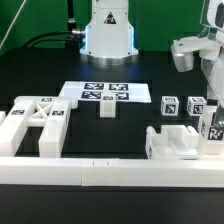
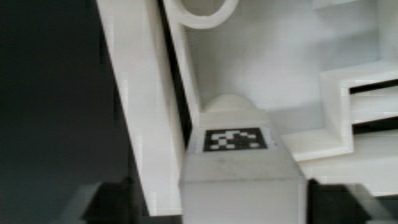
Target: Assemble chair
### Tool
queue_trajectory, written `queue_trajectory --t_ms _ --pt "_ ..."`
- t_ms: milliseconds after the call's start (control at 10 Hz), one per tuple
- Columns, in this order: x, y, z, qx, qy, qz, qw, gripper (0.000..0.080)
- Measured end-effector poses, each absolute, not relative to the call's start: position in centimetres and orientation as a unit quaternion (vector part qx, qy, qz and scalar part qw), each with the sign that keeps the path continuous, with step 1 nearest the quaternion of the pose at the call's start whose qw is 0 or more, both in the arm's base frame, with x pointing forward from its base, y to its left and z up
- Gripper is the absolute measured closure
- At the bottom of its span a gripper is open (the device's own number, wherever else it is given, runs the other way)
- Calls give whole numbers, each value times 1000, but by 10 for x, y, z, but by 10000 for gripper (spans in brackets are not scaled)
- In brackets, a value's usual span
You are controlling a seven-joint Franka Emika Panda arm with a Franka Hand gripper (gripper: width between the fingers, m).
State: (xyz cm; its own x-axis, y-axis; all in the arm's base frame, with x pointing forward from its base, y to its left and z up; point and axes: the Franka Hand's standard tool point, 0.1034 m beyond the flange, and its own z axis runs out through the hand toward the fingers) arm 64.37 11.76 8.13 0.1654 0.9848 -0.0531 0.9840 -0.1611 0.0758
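Observation:
The chair lies in loose glossy white parts. One X-braced frame rests at the exterior view's left, a notched block [image 1: 175,140] at the front right, and two small tagged cubes [image 1: 169,105] behind it. My gripper [image 1: 212,112] hangs at the far right over an upright tagged piece [image 1: 216,128]. In the wrist view that piece [image 2: 231,145] stands between my dark fingers [image 2: 118,203]. One finger looks to be against its side and a narrow gap shows at the other. The gripper [image 2: 222,206] is open around it.
The marker board [image 1: 100,93] lies flat at the middle back, with a small white part [image 1: 108,108] at its front edge. A long plain white rail [image 1: 100,172] runs along the table's front. The robot base [image 1: 108,30] stands behind.

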Motion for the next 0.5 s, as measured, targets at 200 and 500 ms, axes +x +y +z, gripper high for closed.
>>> queue_trajectory --t_ms 200,500 --pt "644 117 82 763 644 5 46 511" --pt "643 118 81 835 548 9 43 511"
